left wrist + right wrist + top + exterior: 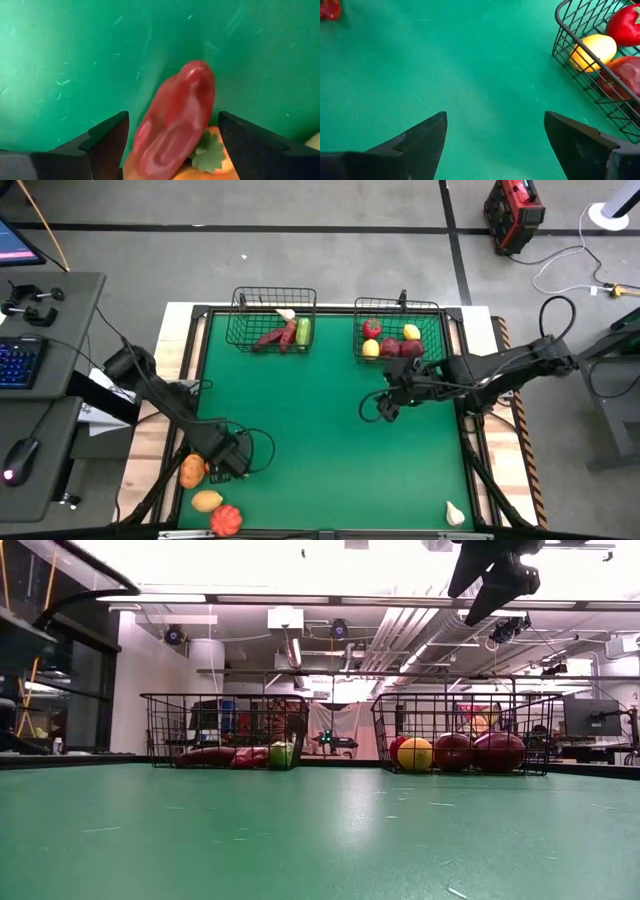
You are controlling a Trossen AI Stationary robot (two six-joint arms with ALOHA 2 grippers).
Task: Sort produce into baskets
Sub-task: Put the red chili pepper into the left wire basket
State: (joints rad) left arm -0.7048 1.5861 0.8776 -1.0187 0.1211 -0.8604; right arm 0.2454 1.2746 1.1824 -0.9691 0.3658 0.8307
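Observation:
My left gripper (222, 452) is open near the table's near left corner. In the left wrist view, a blurred red oblong produce piece (175, 120) stands between its fingers, over an orange piece with a green leaf (212, 157); I cannot tell whether a finger touches the red piece. The orange piece (192, 470) lies on the table beside the gripper. My right gripper (383, 406) is open and empty, raised above the table (495, 580) just in front of the right basket (398, 330). The left basket (272, 320) stands at the far edge.
A yellow-orange piece (206, 500) and a red piece (227, 520) lie at the near left corner, and a white piece (455, 513) at the near right. The left basket holds red, green and white pieces, the right one red, yellow and maroon ones. Green mat (320, 440) between.

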